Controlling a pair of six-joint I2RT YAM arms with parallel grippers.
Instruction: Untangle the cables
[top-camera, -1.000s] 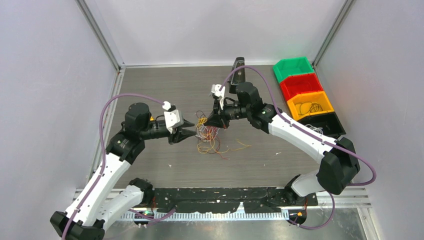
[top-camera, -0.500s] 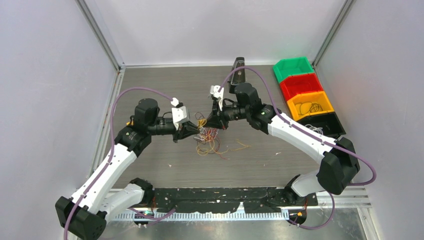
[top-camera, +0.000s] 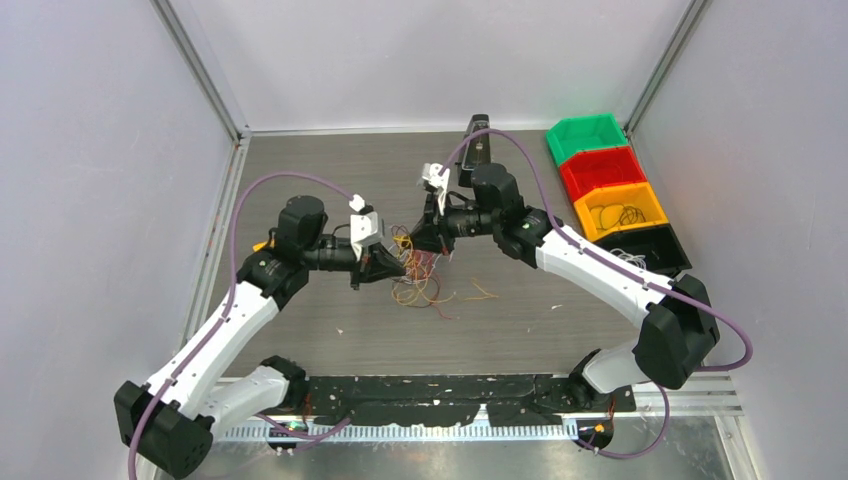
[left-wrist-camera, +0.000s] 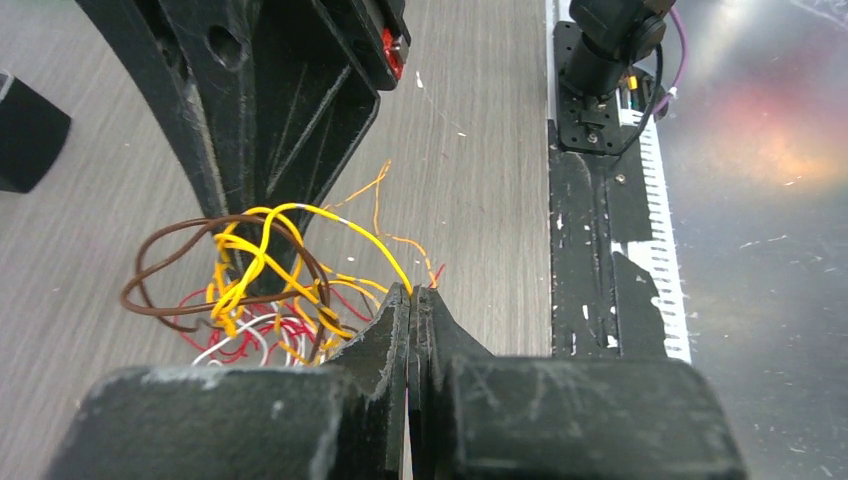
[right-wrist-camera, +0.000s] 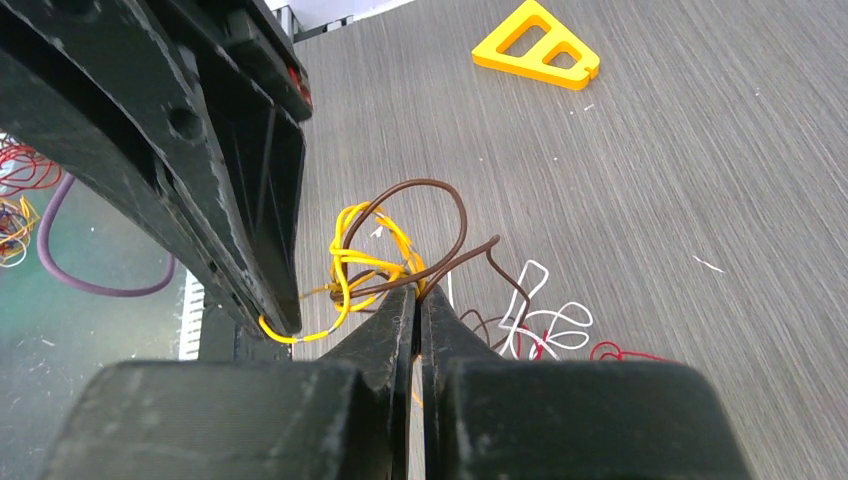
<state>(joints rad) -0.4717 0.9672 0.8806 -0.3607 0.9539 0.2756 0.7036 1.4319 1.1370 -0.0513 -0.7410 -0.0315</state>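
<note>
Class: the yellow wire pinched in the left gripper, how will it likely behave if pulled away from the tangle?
Probably floppy: the yellow wire lies in loose curls, not straight. Likely light, being so thin that the left gripper pinches it at the very fingertips. It loops through the brown wire, so the tangle may well drag along.

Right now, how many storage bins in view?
4, in a row at the right: green bin farthest back, then red bin, yellow bin, and black bin nearest, partly behind the right arm. No others visible.
</note>
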